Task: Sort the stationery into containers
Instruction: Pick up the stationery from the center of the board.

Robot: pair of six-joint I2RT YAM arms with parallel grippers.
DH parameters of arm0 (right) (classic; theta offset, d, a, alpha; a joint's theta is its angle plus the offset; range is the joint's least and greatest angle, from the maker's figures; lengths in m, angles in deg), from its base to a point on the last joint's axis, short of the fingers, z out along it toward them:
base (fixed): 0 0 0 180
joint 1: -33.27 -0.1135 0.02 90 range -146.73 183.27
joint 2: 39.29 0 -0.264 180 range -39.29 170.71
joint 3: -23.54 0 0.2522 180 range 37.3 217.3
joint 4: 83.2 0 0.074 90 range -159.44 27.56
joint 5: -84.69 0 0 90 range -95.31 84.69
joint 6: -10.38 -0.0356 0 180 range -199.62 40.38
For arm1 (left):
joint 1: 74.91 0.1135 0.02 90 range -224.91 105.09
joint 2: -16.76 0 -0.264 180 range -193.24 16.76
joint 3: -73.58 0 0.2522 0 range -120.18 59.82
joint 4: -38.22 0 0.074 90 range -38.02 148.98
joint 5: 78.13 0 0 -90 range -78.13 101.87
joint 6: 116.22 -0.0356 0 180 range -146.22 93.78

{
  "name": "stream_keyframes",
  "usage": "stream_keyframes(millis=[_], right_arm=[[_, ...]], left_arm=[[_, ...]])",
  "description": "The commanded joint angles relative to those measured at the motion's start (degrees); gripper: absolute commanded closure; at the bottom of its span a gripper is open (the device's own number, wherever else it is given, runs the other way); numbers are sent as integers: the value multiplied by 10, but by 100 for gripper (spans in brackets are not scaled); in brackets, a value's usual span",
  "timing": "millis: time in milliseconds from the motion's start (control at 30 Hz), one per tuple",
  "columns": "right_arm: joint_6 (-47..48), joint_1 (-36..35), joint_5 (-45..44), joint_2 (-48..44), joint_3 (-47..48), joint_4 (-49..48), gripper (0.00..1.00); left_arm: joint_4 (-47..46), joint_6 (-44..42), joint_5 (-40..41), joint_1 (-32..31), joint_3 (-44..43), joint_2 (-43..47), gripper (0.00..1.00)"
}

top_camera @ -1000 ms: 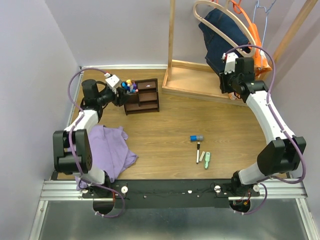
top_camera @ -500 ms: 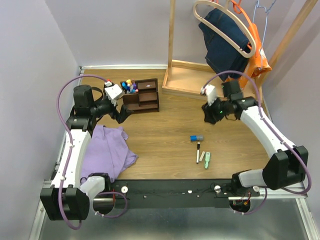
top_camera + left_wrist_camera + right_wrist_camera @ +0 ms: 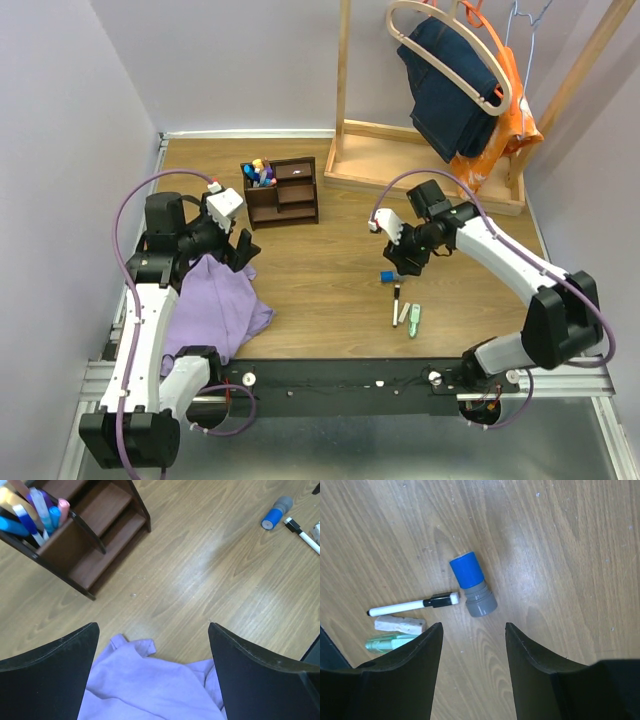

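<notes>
The dark brown organiser (image 3: 283,193) stands at the back left and holds several pens (image 3: 260,173) in its left compartment; it also shows in the left wrist view (image 3: 85,540). On the table lie a blue-grey cylinder (image 3: 392,275), a white-and-black marker (image 3: 396,304), a whitish piece (image 3: 404,313) and a pale green piece (image 3: 414,320). My right gripper (image 3: 400,262) is open, just above the cylinder (image 3: 473,584), with the marker (image 3: 412,605) on its near side. My left gripper (image 3: 240,248) is open and empty over the purple cloth's edge.
A purple cloth (image 3: 215,300) lies at the near left, under my left gripper (image 3: 150,680). A light wooden clothes-rack base (image 3: 420,165) with hanging clothes stands at the back right. Walls close in on the left and right.
My left gripper has drawn back from the organiser toward the purple cloth. My right gripper has swung down from the clothes rack to the cylinder on the table.
</notes>
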Motion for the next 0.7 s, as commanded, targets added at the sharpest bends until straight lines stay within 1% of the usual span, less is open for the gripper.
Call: stream_keyframes(millis=[0,133,367,667], right_arm=[[38,-20,-37,47,37,7,39],[47,-42,-67,109,62,-8,39],[78,-89,-106,174,76,1,38],[74,-98,-124,220,93,4,37]], left_arm=[[-23,34,14,-2,19,-9,1],[-11,15,22,-2,14,-9,1],[-11,-6,33,-2,35,1,1],[-29,-4,41,-2,38,-10,1]])
